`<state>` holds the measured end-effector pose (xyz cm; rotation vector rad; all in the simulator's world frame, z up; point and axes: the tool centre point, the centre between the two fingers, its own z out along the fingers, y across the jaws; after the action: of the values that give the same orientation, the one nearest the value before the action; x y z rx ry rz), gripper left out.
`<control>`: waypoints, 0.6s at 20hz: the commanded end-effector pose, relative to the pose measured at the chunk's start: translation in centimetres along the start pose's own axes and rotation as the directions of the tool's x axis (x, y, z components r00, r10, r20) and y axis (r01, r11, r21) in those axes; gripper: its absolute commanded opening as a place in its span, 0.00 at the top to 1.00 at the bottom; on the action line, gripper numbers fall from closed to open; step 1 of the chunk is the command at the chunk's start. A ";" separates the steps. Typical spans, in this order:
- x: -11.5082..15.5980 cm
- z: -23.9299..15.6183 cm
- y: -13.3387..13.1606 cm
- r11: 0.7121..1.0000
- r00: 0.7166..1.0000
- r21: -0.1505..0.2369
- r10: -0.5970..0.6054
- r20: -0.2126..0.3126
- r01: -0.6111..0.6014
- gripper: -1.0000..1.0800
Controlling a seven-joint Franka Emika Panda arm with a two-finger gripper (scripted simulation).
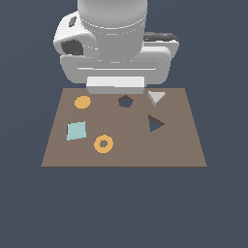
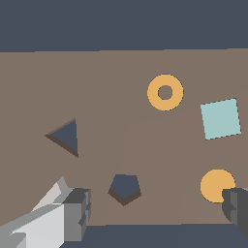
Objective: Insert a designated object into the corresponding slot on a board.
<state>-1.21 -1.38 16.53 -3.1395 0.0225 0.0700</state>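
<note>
Currently the small light grey triangular piece [image 1: 156, 97] lies on the flat brown rectangular board [image 1: 126, 155], just beside the dark navy triangle-shaped hole [image 1: 155, 123] and outside it. The gripper [image 2: 157, 210] hangs above, jaws spread wide, grasping nothing.

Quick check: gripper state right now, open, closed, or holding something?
Gripper: open, fingers spread wide and holding nothing; the grey triangle lies on the board, not between them.
</note>
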 end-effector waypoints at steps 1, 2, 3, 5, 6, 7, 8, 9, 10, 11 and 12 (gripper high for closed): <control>0.0 0.0 0.0 1.000 1.000 0.000 0.000 0.000 0.000 0.04; 0.0 0.0 0.0 1.000 1.000 0.000 -0.001 0.000 0.001 0.04; 0.0 0.0 0.0 1.000 1.000 0.000 -0.004 0.000 0.004 0.04; 0.0 0.1 -0.2 1.000 1.000 0.000 -0.014 0.000 0.014 0.04; 0.1 0.2 -0.2 1.000 1.000 0.000 -0.022 -0.001 0.022 0.04; 0.1 0.2 -0.3 1.000 1.000 -0.001 -0.032 -0.001 0.032 0.04; 0.1 0.3 -0.5 0.999 0.999 -0.001 -0.043 -0.001 0.043 0.04; 0.2 0.4 -0.6 0.998 0.998 -0.001 -0.056 -0.001 0.056 0.04; 0.2 0.5 -0.8 0.997 0.997 -0.001 -0.071 -0.002 0.071 0.04; 0.2 0.7 -1.0 0.996 0.996 -0.002 -0.088 -0.002 0.088 0.04; 0.3 0.8 -1.2 0.994 0.994 -0.002 -0.106 -0.002 0.106 0.04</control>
<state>-1.00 -0.50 15.91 -3.1377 -0.1054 0.0664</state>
